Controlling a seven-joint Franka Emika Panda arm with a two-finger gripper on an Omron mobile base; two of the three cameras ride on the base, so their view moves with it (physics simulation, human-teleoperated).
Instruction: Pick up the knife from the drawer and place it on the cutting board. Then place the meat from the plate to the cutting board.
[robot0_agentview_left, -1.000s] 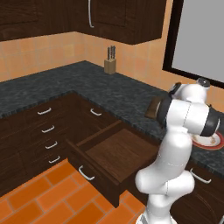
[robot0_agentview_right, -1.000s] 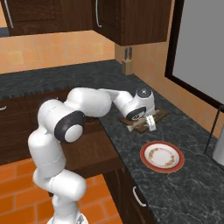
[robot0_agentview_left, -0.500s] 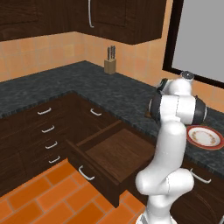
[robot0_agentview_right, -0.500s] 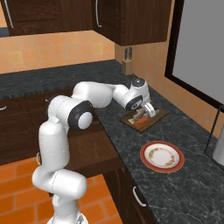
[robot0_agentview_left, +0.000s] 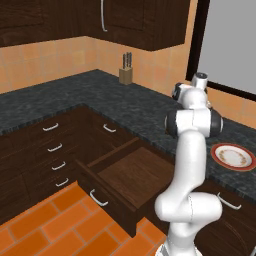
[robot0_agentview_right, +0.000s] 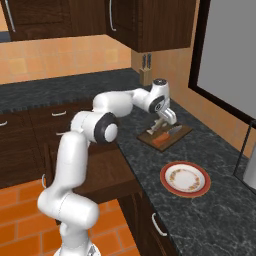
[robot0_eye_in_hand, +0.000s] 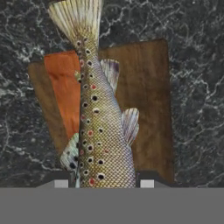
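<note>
Left base view: one drawer (robot0_agentview_left: 127, 175) stands pulled open below the tabletop (robot0_agentview_left: 100, 95), its wooden floor in plain sight. One plate (robot0_agentview_left: 232, 156) lies on the tabletop to the right of the arm. One knife block (robot0_agentview_left: 126, 75) stands far back against the wall. The arm's own upper joints cover the place where it works, so the state of the hand cannot be told here.

Right base view: the arm reaches across the tabletop (robot0_agentview_right: 220, 215) to one board (robot0_agentview_right: 183, 130), and the hand (robot0_agentview_right: 161, 126) hangs just over the board's far side, pointing down. One knife (robot0_agentview_right: 162, 140) lies flat on the board, just below and beside the hand, orange handle towards the near edge and blade towards the far one. The plate (robot0_agentview_right: 166, 175) lies on the tabletop nearer the camera, apart from the board. The block (robot0_agentview_right: 145, 75) stands behind in the corner. What sits between the fingers is too small to make out here.

Hand view: the hand (robot0_eye_in_hand: 103, 181) holds one piece of meat (robot0_eye_in_hand: 98, 127) with its fingers wide apart (a speckled fish, fins and fanned tail plain to see). The meat runs from between the fingertips (robot0_eye_in_hand: 148, 180) straight away from the camera, its tail reaching past the far edge of the board (robot0_eye_in_hand: 148, 100). Under it, on the board, the knife's orange handle (robot0_eye_in_hand: 65, 92) lies just to the left of the fish's body, partly covered by it. Dark marbled tabletop (robot0_eye_in_hand: 197, 65) surrounds the board on every side shown. Whether the meat touches the board cannot be told.
</note>
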